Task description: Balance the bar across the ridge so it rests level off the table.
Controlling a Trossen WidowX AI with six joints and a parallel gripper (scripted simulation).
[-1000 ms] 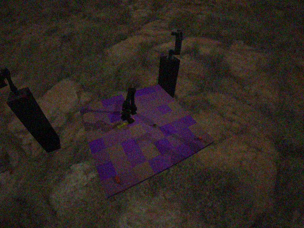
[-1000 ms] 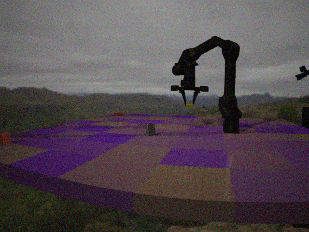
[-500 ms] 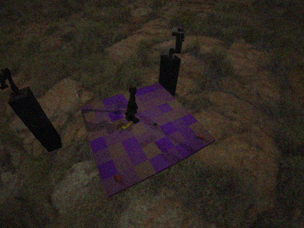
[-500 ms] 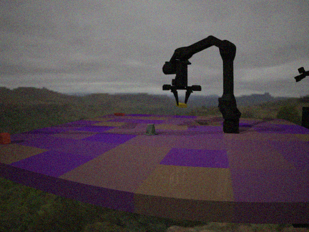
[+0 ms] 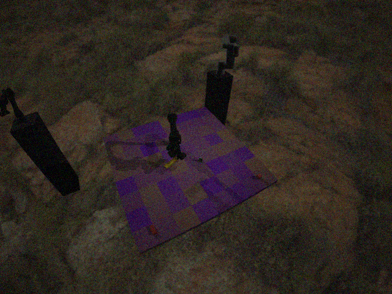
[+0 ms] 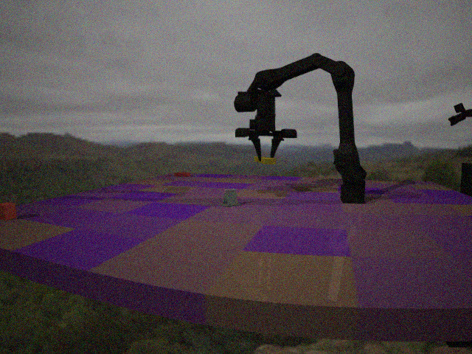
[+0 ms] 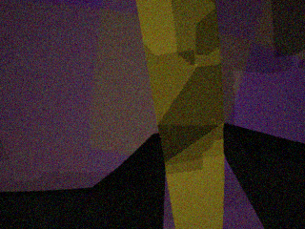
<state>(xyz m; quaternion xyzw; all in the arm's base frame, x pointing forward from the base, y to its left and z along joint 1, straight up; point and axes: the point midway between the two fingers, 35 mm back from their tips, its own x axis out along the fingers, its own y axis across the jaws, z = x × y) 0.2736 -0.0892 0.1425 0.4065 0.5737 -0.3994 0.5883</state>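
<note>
My gripper (image 6: 265,156) (image 5: 174,157) is shut on a yellow bar (image 6: 265,160) (image 5: 170,163) (image 7: 185,109) and holds it well above the table. In the wrist view the bar runs lengthwise down the middle of the picture, with the dark fingers at the bottom. The ridge (image 6: 230,198) (image 5: 199,159) is a small grey wedge standing on the purple and tan checkered table (image 6: 297,240) (image 5: 172,193). In the exterior view it stands to the left of the gripper and lower.
Small red blocks sit at the table's corners, one (image 6: 7,210) at the left edge, one (image 6: 182,174) at the far side, and two show in the top view (image 5: 153,229) (image 5: 258,176). Two dark pillars with other robot arms stand off the table. The arm's base (image 6: 351,183) stands right of the gripper.
</note>
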